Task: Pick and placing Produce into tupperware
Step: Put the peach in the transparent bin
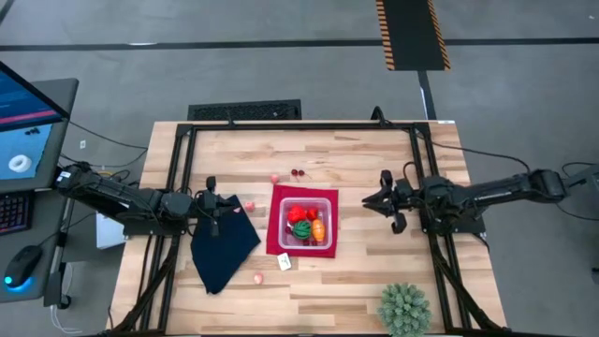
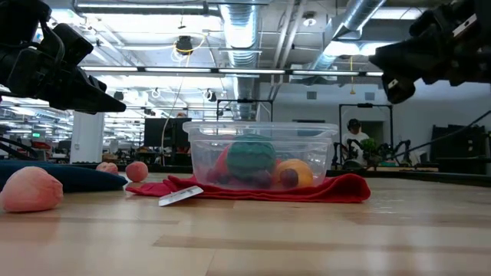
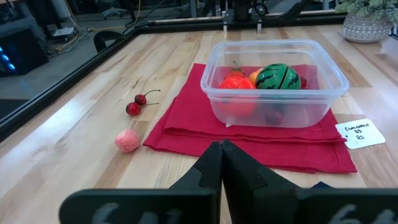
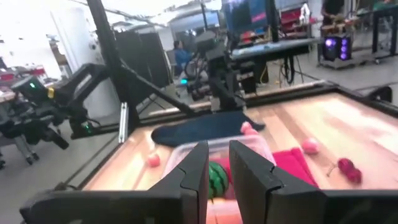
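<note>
Produce is split between two places: several pieces already sit in the clear tupperware (image 1: 310,223) on the red mat (image 1: 278,236) — a green striped ball (image 3: 278,76), a red piece (image 3: 237,83) and an orange one (image 1: 320,229) among them — while others lie loose on the wooden table (image 1: 356,159). Loose pieces: a pair of dark red cherries (image 3: 137,104) and a pink ball (image 3: 127,140) beyond the mat's far edge, a pink piece (image 1: 258,278) near the front beside the navy cloth (image 1: 222,244), and another at the cloth's far corner (image 1: 249,204).

These look like light toy items. The pink balls appear soft and fuzzy, so they should give a little under the fingers and grip well across the middle. The cherries are small, smooth and joined by thin stems — likely to roll or slip, best pinched across both bodies rather than by the stems.

The left gripper (image 3: 222,163) hangs over the cloth with its fingers pressed together, empty, pointing toward the container; the cherries and pink ball lie ahead and to one side of it, well apart. The right gripper (image 4: 217,163) hovers to the right of the tupperware, clear of it, its fingers a narrow gap apart with nothing between them.
</note>
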